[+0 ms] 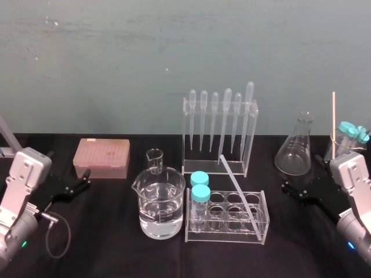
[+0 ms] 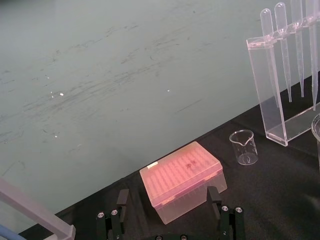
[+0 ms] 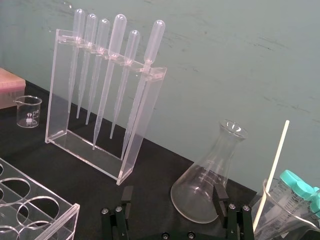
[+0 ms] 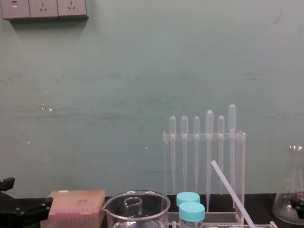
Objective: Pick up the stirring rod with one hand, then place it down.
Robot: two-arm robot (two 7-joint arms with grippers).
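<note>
Head view: black tabletop (image 1: 104, 231), stirring rod (image 1: 238, 189) across tube rack (image 1: 226, 235), teal wall (image 1: 174, 46)

Long, thin, straight translucent-white stirring rod (image 1: 238, 188), blunt-ended and ungripped, tilted with its low end on the clear tube rack (image 1: 220, 235) and high end farther back, between both sets of open jaws, well apart from the left gripper (image 2: 167, 195), nearer the right gripper (image 3: 171, 192).

Soft, even light brightens the scuffed pale green wall (image 4: 118, 95); the matte black tabletop (image 1: 116, 255) stays dark (shadows barely read on it), and the clear water-filled glass beaker (image 1: 160, 202) carries small white glints.
</note>
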